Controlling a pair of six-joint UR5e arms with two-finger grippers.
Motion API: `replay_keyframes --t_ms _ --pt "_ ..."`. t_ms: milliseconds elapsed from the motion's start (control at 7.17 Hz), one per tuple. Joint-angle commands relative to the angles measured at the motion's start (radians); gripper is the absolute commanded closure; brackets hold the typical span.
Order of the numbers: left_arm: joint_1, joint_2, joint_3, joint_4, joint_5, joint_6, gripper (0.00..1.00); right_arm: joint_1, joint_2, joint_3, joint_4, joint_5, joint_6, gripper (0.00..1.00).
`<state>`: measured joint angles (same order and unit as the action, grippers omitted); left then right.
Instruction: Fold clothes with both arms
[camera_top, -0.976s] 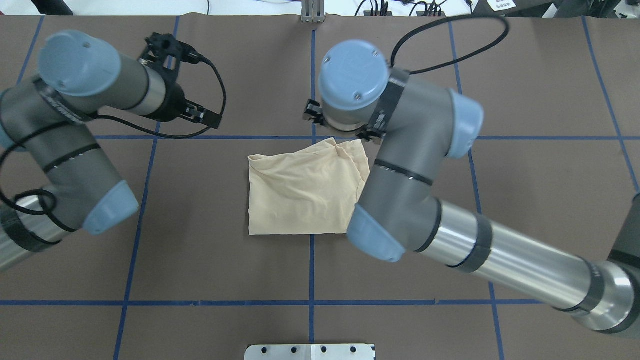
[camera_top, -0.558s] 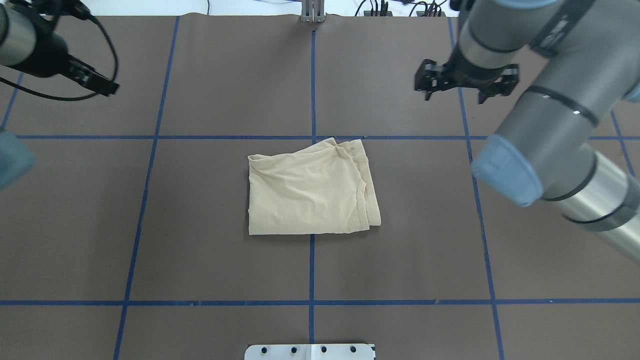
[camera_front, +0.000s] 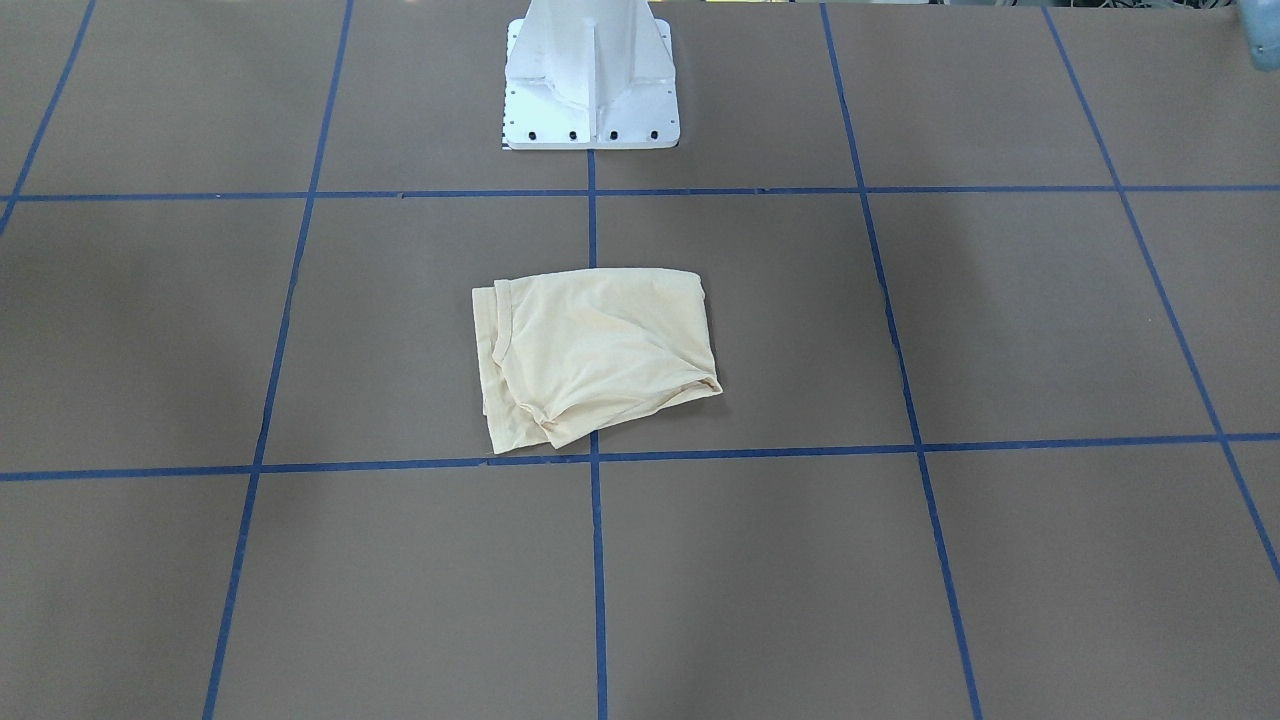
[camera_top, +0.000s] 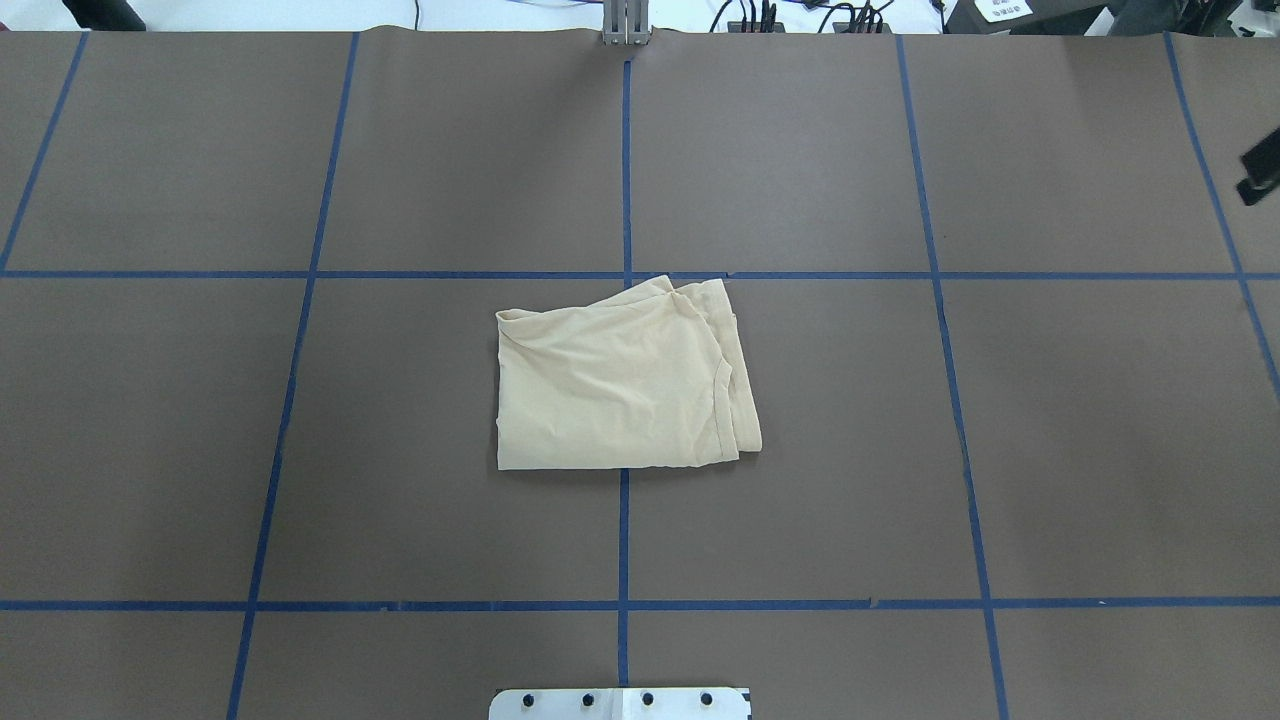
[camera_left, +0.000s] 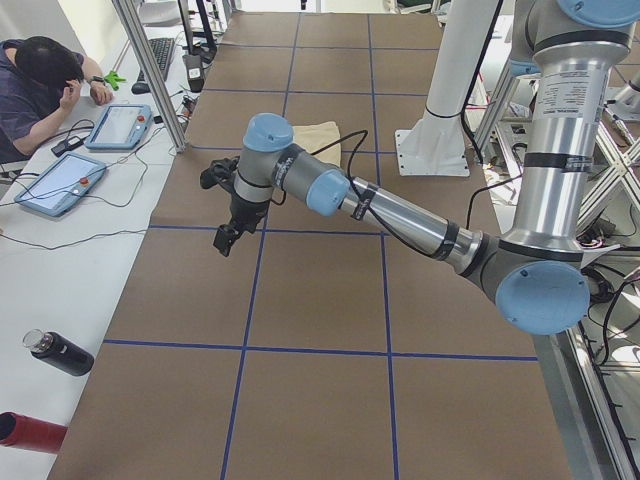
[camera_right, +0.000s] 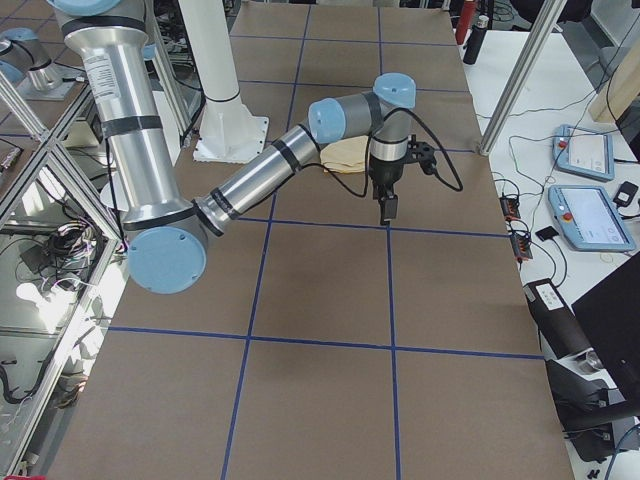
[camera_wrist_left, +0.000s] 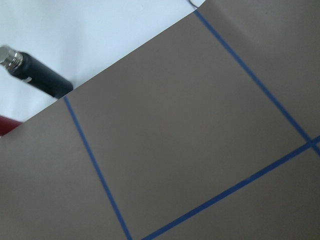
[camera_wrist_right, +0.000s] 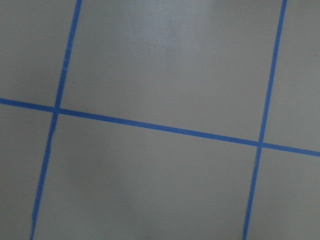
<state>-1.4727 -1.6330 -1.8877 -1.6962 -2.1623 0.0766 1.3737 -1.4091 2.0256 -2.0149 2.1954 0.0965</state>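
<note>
At the centre of the overhead frame, the T-shirt (camera_top: 620, 385) is seen folded into a compact packet on the table (camera_top: 300, 450). The left gripper (camera_left: 225, 238) and the right gripper (camera_right: 385, 208) are held well apart from it; the left one's jaws are open, but whether the right one's are open cannot be told. The loose, uneven upper-right layers could be undone if snagged during any tidying grasp.
</note>
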Motion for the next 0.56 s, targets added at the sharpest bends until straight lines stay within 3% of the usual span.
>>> replay_keyframes --t_ms 0,139,279,418 --pt "-0.114 0.036 0.091 -0.002 -0.008 0.078 0.00 0.085 -0.187 -0.001 0.002 0.033 -0.107 0.00" --pt "-0.116 0.070 0.102 0.001 -0.010 0.098 0.00 0.088 -0.253 -0.005 0.052 0.033 -0.154 0.00" --pt "-0.121 0.114 0.104 -0.006 -0.030 0.100 0.00 0.088 -0.324 -0.036 0.190 0.032 -0.156 0.00" --pt "-0.121 0.178 0.099 -0.013 -0.107 0.098 0.00 0.088 -0.387 -0.074 0.317 0.033 -0.146 0.00"
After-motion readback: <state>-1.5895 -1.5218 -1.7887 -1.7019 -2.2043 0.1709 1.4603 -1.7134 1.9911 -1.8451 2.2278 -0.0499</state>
